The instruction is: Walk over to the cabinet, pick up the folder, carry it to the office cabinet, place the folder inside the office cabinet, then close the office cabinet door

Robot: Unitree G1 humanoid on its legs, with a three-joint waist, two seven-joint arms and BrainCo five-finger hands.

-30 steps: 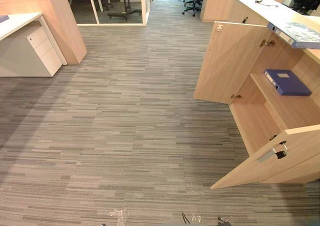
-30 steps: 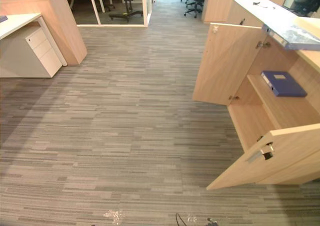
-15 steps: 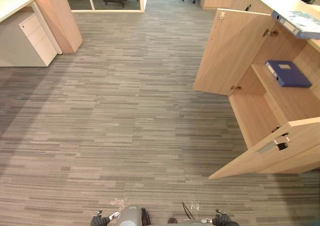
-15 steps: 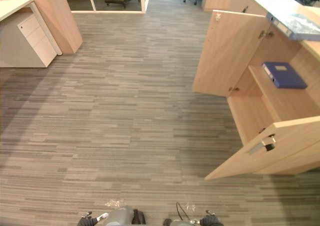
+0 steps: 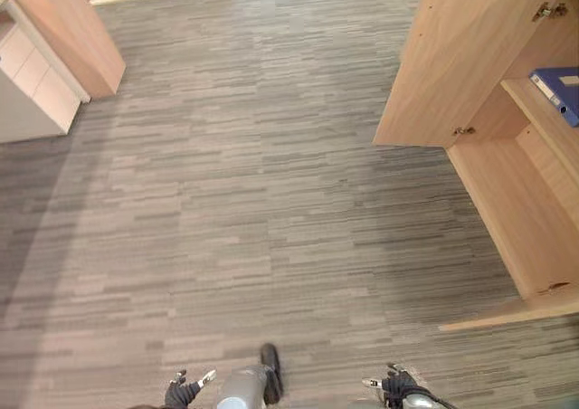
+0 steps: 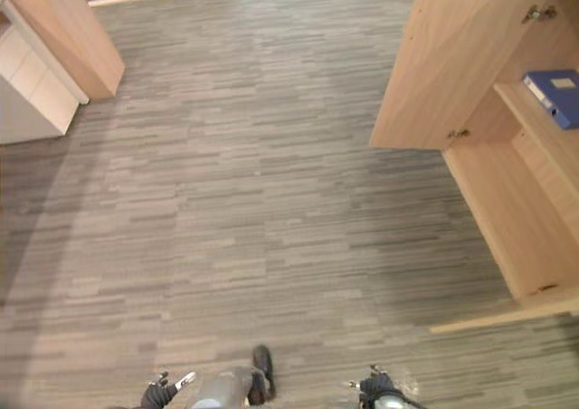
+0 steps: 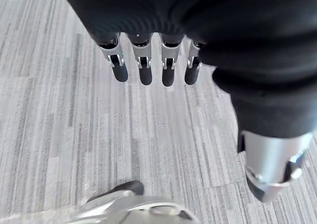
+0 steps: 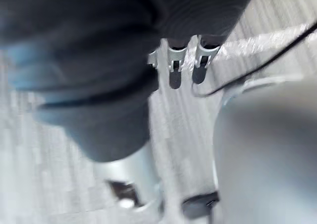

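Office interior with a grey striped carpet floor (image 5: pixel 271 201). At the robot's far left stand a pale drawer unit (image 5: pixel 32 88) and a wooden partition (image 5: pixel 77 29). At right is a light-wood cabinet (image 5: pixel 520 210) with its far door (image 5: pixel 470 56) swung wide and the edge of its near door (image 5: pixel 507 317) also standing open.

The blue folder (image 5: pixel 559 90) lies flat on the cabinet's upper shelf. The lower compartment beneath it appears bare.

The left robot hand (image 5: pixel 184 393) and the right robot hand (image 5: pixel 396 389) hang low beside the body, well apart from the cabinet. In the left wrist view the fingers (image 7: pixel 144 70) hang straight and slightly spread, holding nothing. In the right wrist view the visible fingers (image 8: pixel 174 73) likewise hang straight and empty.

Progress, as judged: the folder rests inside an open cabinet and neither robot hand carries it. Whether this shelf is its starting place or its destination cannot be told. Closing the doors, at the least, remains to be done.
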